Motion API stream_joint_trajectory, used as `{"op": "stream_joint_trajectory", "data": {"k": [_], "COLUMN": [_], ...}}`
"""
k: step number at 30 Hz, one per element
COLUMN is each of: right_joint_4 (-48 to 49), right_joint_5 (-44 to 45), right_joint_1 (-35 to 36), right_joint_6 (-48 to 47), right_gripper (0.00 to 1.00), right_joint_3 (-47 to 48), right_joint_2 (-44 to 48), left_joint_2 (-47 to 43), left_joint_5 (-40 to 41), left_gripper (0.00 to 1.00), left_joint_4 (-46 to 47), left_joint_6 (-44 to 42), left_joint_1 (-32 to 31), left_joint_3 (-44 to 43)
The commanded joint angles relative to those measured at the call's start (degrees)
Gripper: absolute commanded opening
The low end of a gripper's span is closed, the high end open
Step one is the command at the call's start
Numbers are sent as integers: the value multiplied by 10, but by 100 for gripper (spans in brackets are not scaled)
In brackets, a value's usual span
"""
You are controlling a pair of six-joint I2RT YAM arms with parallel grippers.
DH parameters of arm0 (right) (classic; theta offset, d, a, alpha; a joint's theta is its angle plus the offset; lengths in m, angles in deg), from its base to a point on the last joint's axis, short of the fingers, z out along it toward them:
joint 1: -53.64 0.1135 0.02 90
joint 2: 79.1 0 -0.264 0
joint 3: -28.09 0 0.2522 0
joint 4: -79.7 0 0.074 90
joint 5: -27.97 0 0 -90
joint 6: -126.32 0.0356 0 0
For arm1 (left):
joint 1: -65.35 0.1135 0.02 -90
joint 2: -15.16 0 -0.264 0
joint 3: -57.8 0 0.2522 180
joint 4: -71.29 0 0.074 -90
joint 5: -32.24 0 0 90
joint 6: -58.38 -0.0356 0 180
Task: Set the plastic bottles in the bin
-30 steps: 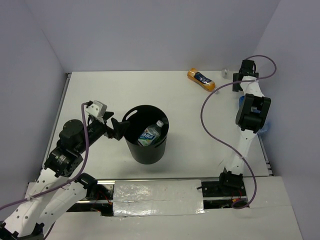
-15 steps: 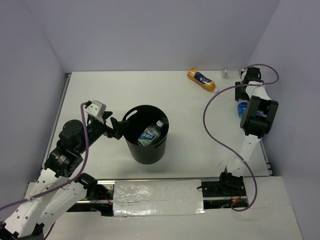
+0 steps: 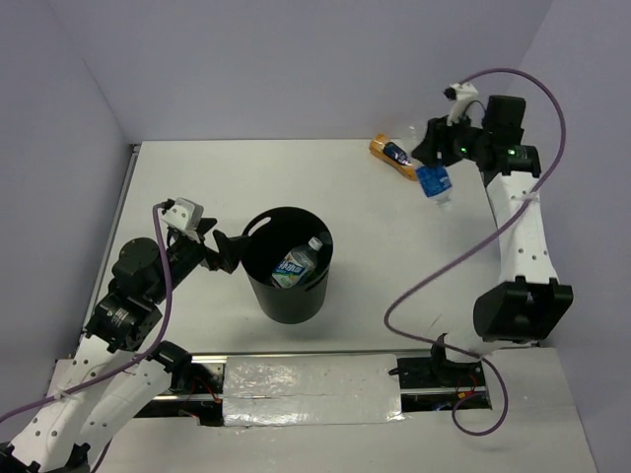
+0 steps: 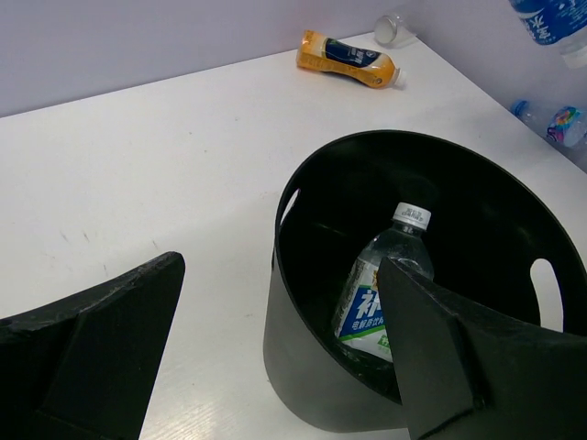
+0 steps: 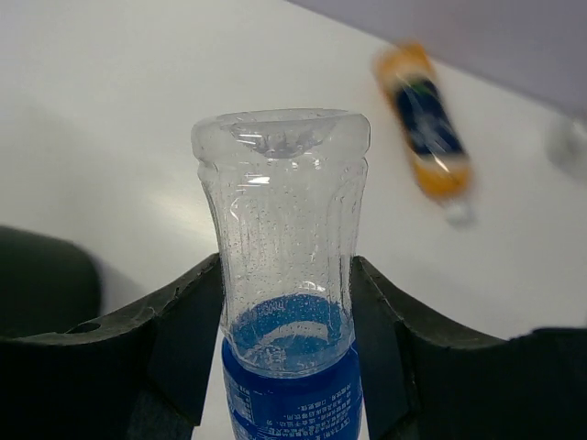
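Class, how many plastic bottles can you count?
5: capped one in the bucket; orange one by the far wall; blue-labelled one in the right pincer; clear one in the far corner; another at the right edge. More may be hidden.

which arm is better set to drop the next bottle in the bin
Right. The right tool is shut on a blue-labelled bottle, held off the table, so it likely only needs to carry it to the bin. The left tool sits open and empty beside the bin.

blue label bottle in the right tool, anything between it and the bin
Nothing visible does. Only bare table lies between the held blue-label bottle and the bin. The orange bottle lies behind that path, and the left tool sits at the bin's far side.
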Motion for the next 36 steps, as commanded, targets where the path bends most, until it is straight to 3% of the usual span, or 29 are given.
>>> {"op": "stream_joint_trajectory", "data": {"k": [1, 6, 12, 21, 23, 26, 27, 33, 36], "right_joint_4": [-3, 73, 183, 534, 566, 591, 591, 487, 417], "right_joint_5": [-127, -136, -161, -164, -158, -171, -169, -155, -139], "right_joint_1": [115, 299, 388, 439, 446, 448, 447, 455, 455], "right_joint_6": [45, 113, 218, 451, 482, 523, 520, 393, 323], "right_gripper": [6, 6, 5, 15, 16, 27, 47, 100, 100], "right_joint_3": [24, 72, 113, -105, -139, -156, -166, -182, -173], "right_joint_2": [50, 57, 13, 10, 3, -13, -12, 46, 84], "left_joint_2": [-8, -15, -17, -22, -19, -18, -19, -20, -19], "left_joint_5": [8, 18, 24, 13, 9, 7, 9, 3, 2], "left_gripper": [99, 99, 99, 99, 99, 99, 99, 100, 99], "left_joint_4": [30, 33, 35, 41, 41, 39, 41, 42, 41], "left_joint_6": [-7, -7, -8, -4, -3, -3, -3, -2, -2], "left_joint_1": [5, 9, 15, 30, 33, 35, 35, 36, 37], "left_joint_3": [3, 6, 7, 9, 10, 10, 10, 10, 9]}}
